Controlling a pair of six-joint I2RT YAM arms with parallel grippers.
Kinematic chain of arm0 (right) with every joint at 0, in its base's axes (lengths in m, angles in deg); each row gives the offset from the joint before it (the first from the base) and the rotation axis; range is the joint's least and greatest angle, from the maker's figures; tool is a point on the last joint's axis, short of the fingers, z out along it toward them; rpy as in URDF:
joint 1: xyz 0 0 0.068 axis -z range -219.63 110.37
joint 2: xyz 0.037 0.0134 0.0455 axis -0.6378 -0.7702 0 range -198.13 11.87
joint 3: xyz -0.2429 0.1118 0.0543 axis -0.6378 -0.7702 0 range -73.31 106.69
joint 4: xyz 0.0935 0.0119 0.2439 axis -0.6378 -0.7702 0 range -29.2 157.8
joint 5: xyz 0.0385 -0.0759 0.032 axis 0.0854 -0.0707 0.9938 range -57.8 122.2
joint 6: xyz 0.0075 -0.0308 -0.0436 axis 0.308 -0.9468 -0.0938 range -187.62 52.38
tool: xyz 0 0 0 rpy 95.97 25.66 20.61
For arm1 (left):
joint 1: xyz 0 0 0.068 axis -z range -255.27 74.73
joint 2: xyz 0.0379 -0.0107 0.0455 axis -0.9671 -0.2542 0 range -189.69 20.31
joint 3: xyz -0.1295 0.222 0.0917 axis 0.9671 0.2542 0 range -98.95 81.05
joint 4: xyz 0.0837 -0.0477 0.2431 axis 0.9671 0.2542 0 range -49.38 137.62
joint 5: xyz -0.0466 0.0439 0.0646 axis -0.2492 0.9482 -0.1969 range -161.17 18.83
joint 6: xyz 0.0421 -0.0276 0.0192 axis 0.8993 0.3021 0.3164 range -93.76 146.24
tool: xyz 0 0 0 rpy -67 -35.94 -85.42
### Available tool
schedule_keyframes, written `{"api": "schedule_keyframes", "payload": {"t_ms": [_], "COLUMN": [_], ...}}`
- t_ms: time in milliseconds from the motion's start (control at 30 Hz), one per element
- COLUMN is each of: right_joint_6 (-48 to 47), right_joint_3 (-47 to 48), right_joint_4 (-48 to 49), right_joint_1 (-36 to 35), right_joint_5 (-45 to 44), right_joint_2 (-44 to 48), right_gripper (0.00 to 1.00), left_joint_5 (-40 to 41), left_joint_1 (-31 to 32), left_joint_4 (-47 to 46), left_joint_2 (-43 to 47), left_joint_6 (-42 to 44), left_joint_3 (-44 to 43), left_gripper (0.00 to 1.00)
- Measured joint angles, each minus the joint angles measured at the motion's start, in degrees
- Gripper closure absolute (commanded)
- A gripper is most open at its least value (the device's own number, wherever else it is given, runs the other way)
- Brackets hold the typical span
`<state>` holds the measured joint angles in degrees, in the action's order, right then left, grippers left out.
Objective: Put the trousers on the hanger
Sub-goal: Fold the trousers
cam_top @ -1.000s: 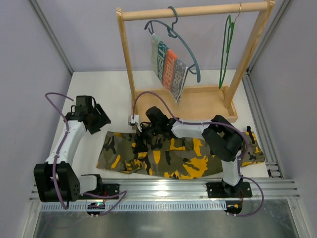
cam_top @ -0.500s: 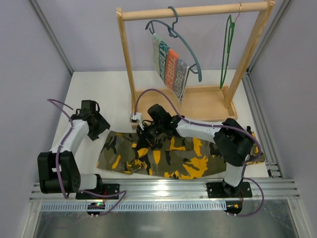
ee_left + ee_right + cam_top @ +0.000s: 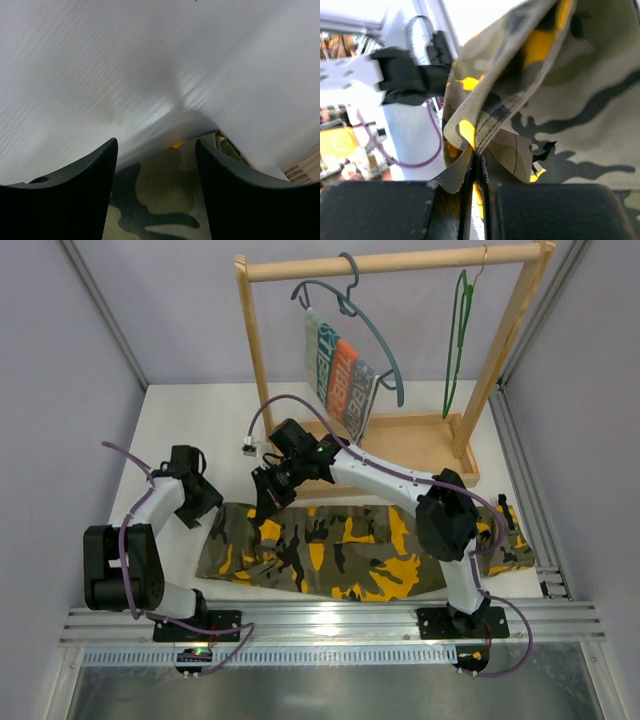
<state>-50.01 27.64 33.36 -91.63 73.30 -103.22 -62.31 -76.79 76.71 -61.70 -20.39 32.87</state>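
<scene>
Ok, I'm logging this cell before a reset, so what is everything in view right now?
trousers: one, olive, black and orange-yellow camouflage, flat on the table's near side
green hanger: one, bright green, rack rail, right end
thick hanger: one, blue-grey, rail middle
striped cloth: one, teal, orange and grey, on the thick hanger
rack: one, pale wood, back of the table
table: one, white, under everything
left tool: one, black, open, by the trousers' left end
right tool: one, black, shut on a trousers fold

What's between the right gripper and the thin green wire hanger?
Top view: the teal-orange striped cloth on the blue-grey hanger hangs between right gripper and green wire hanger.
</scene>
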Motion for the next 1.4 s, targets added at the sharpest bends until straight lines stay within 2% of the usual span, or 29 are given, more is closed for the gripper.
{"api": "schedule_keyframes", "payload": {"t_ms": [133, 267, 400, 533, 567, 700, 800, 1100, 1400], "right_joint_6": [4.9, 7.8, 8.9, 11.4, 12.0, 15.9, 18.4, 22.4, 25.1], "right_joint_3": [0.1, 0.1, -1.6, -11.4, -14.1, -28.1, -35.0, -38.8, -38.9], "right_joint_4": [-2.5, -4.8, -4.9, -2.7, -1.7, 7.0, 12.8, 23.9, 26.5], "right_joint_1": [0.0, 0.1, 0.4, 0.6, 0.7, 0.5, -0.3, -6.0, -8.9], "right_joint_5": [-5.2, -13.6, -21.8, -28.2, -28.7, -29.8, -29.2, -29.9, -34.7], "right_joint_2": [-3.4, -4.9, -3.4, 5.5, 8.1, 21.0, 24.8, 19.8, 12.0], "right_gripper": [0.90, 0.59, 0.46, 0.36, 0.31, 0.29, 0.30, 0.30, 0.37], "left_joint_5": [0.4, 0.6, -0.7, -2.8, -3.0, -4.0, -5.0, -6.8, -6.3], "left_joint_1": [0.0, 0.0, 0.0, 0.0, 0.0, 0.0, 0.0, 0.0, 0.0], "left_joint_4": [0.2, 1.7, 2.4, 2.8, 3.1, 4.0, 4.8, 4.2, 2.9], "left_joint_2": [-0.6, 0.6, 5.0, 10.9, 11.8, 12.8, 12.6, 12.0, 5.6], "left_joint_6": [0.1, 0.7, 3.4, 6.4, 7.0, 8.4, 9.2, 9.4, 7.4], "left_joint_3": [0.3, -0.6, -2.4, -4.8, -5.5, -7.1, -7.2, -6.3, -2.4], "left_gripper": [0.36, 0.36, 0.36, 0.35, 0.35, 0.35, 0.35, 0.35, 0.38]}}
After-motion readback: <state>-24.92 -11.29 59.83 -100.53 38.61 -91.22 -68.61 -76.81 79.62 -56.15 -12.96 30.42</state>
